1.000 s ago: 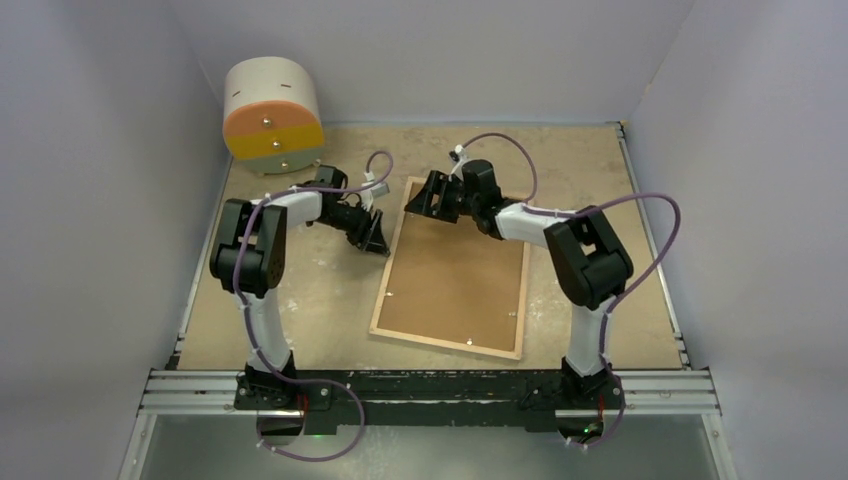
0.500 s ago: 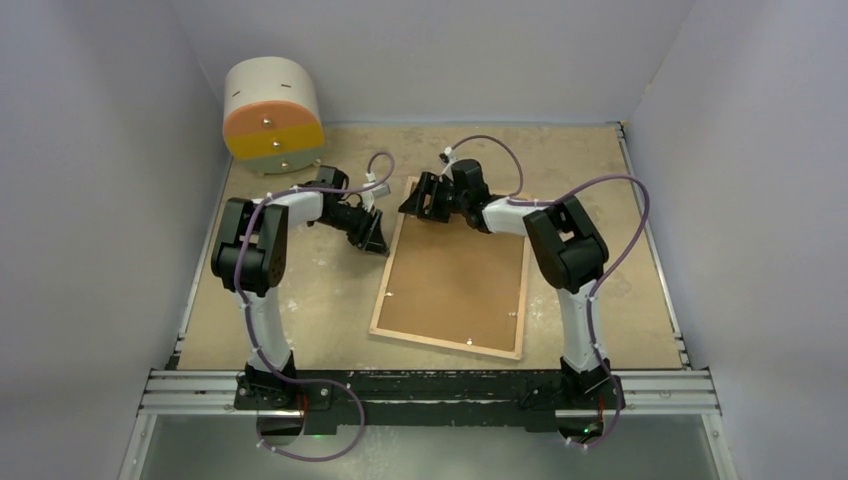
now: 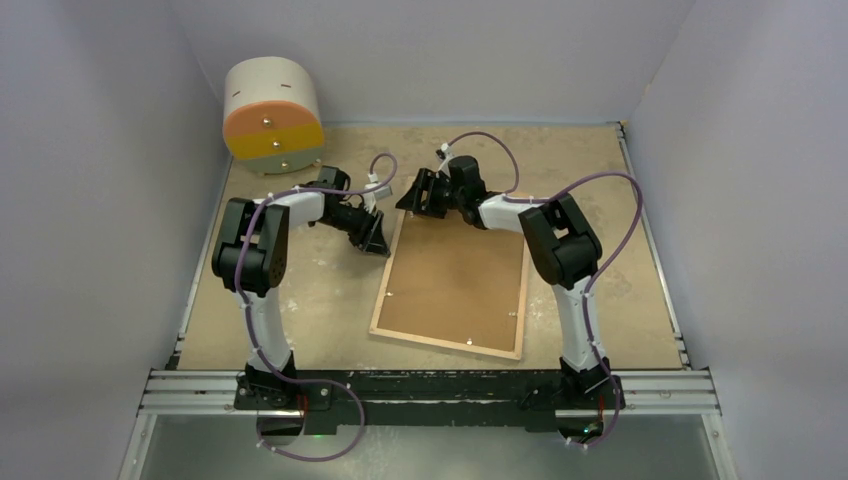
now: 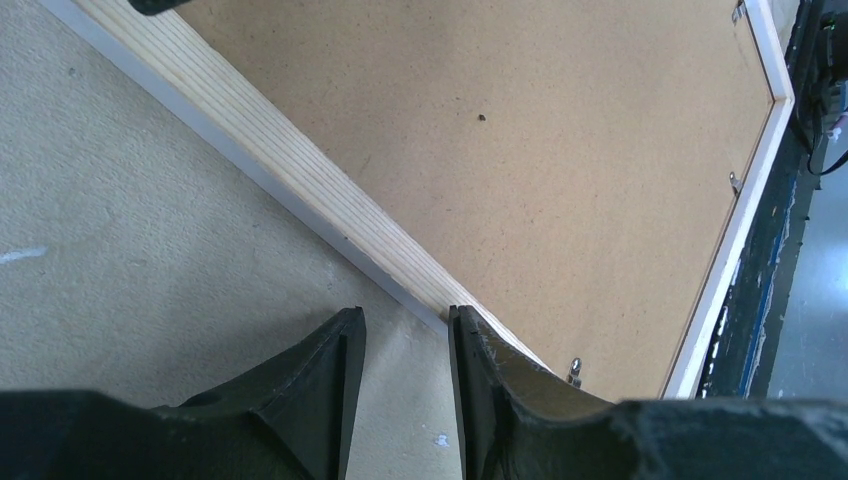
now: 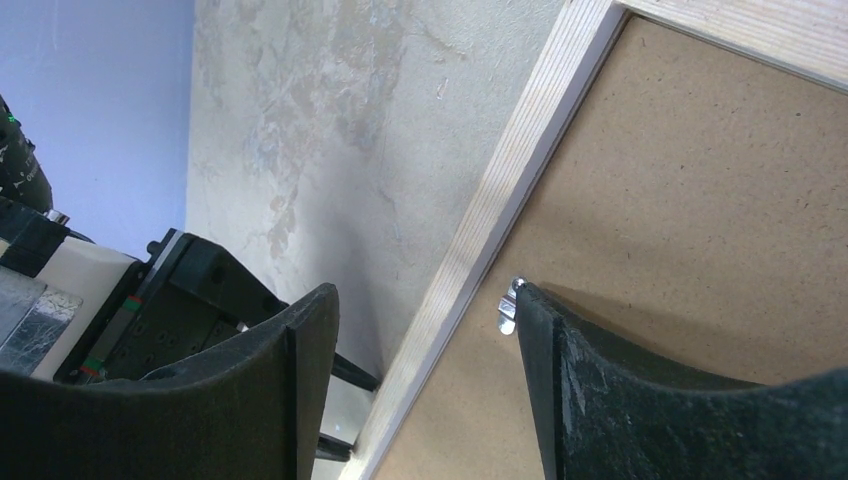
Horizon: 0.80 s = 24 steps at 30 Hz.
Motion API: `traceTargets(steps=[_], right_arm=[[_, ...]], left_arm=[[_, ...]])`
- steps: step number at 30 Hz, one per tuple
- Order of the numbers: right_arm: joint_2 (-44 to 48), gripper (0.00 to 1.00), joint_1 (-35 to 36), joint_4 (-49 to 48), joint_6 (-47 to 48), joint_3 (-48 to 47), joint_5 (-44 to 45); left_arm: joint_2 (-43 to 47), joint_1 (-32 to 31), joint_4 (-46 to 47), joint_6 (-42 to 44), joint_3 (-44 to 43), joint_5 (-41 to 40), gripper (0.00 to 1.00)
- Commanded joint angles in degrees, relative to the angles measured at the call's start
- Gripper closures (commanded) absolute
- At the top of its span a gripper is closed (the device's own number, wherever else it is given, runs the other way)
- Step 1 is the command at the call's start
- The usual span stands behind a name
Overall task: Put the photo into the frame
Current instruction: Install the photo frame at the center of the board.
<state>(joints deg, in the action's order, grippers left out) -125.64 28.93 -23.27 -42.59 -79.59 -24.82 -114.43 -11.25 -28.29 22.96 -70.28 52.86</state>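
The frame (image 3: pixel 386 284) lies face down on the table, its light wooden rim up, with a brown backing board (image 3: pixel 455 275) in it. The photo is hidden. My left gripper (image 3: pixel 376 240) is low at the frame's left rim (image 4: pixel 300 190). It is narrowly open (image 4: pixel 405 315) with only table between its fingers, and one finger is against the rim. My right gripper (image 3: pixel 410 198) is open at the far left corner. It straddles the rim (image 5: pixel 510 170), and its inner finger (image 5: pixel 560 350) is by a small metal clip (image 5: pixel 507 310) on the board (image 5: pixel 680 200).
A round cream drum with orange and yellow drawer fronts (image 3: pixel 272 115) stands at the far left corner. Walls close in the table on three sides. A metal rail (image 3: pixel 430 390) runs along the near edge. More clips (image 4: pixel 575 372) sit along the rim.
My right arm has moved slightly left and down, its gripper staying near the frame's far left corner. The left arm and the frame have not moved.
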Motion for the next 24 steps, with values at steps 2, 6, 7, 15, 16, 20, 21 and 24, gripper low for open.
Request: traceTargets(steps=[2,6,7,15,16,20,21,24], right_arm=[[-1.12,0.33,0.25,-0.27,-0.90,-0.50,-1.91],[-0.39,0.34,0.32,-1.93,-2.51,1.27,-3.45],[-0.20,0.34,0.38,-2.03,-2.59,1.49,-3.81],[0.01,0.34,1.03,-1.16,-2.54,1.38,-3.48],[-0.20,0.34,1.03,-1.13,-2.69,1.19,-3.42],[-1.11,0.34,1.04,-2.64,-4.45,0.08,-2.07],[-1.16,0.34,1.04,-2.96,-4.64,0.01,-1.88],[-1.48,0.34,1.04,-2.65,-4.61,-0.58,-1.12]], left_arm=[[-0.57,-0.27,-0.24,2.12,0.59,-1.34,0.61],[-0.86,-0.27,-0.24,2.08,0.42,-1.27,0.61],[-0.95,-0.27,-0.17,2.04,0.41,-1.37,0.61],[-0.74,-0.36,-0.23,1.80,0.07,-1.44,0.62],[-0.71,-0.36,-0.21,1.74,0.06,-1.51,0.62],[-0.70,-0.44,-0.10,1.59,0.06,-1.55,0.62],[-0.66,-0.51,-0.19,1.61,0.06,-1.53,0.62],[-0.37,-0.53,-0.31,1.92,0.06,-1.53,0.62]])
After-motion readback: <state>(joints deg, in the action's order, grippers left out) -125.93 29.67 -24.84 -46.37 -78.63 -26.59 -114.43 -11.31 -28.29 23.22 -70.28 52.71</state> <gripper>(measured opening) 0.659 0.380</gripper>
